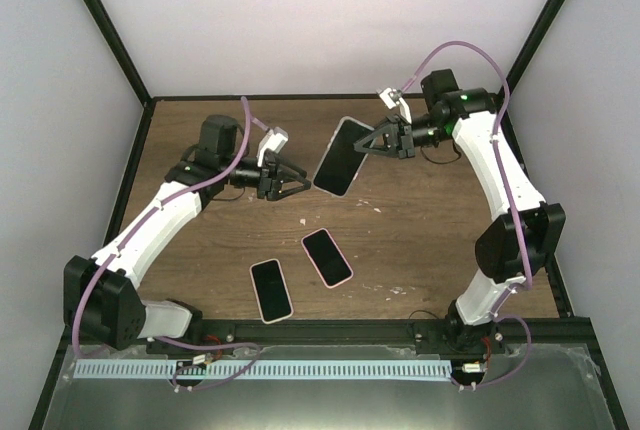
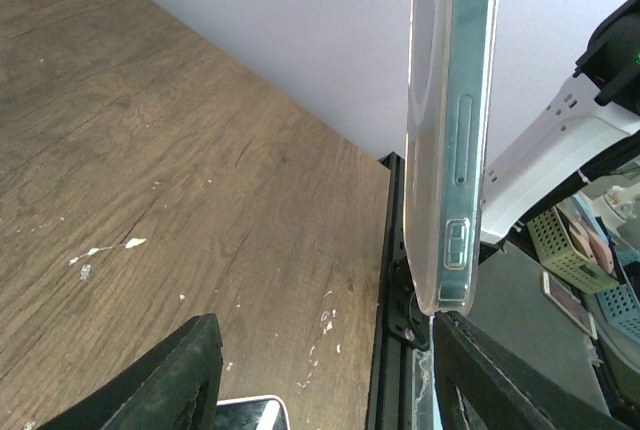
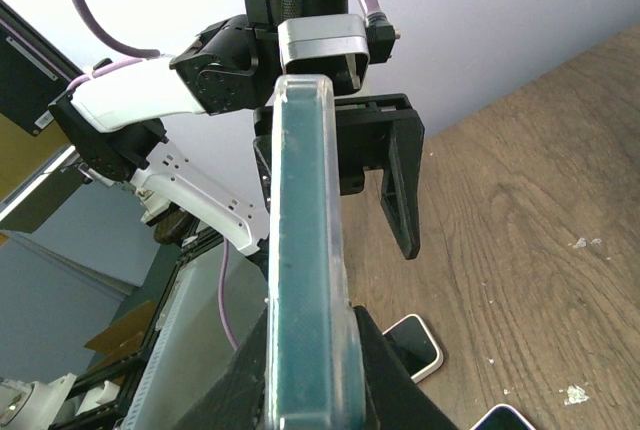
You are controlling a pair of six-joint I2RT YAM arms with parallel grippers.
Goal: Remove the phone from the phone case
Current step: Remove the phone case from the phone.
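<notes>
The dark-screened phone (image 1: 338,157) sits inside its clear plastic case (image 2: 450,150), above the table (image 1: 420,230) at twelve o'clock. The right tool (image 1: 366,142) is clamped on the case. The left tool (image 1: 298,187) hangs spread at ten o'clock. Removal seems unstarted.

Edge-on phone case (image 2: 447,130) (buttons showing), seemingly clear of the spread hand (image 2: 325,328), wooden table (image 2: 150,150)

Left arm (image 1: 160,220): we see it reach far and rightward from its near-left base.
Left gripper (image 1: 297,186): fingers spread wide, pointing right.
Right arm (image 1: 497,165): arched high, wrist turned left.
Right gripper (image 1: 368,140): we note it clamped on the phone case (image 1: 338,155).
</notes>
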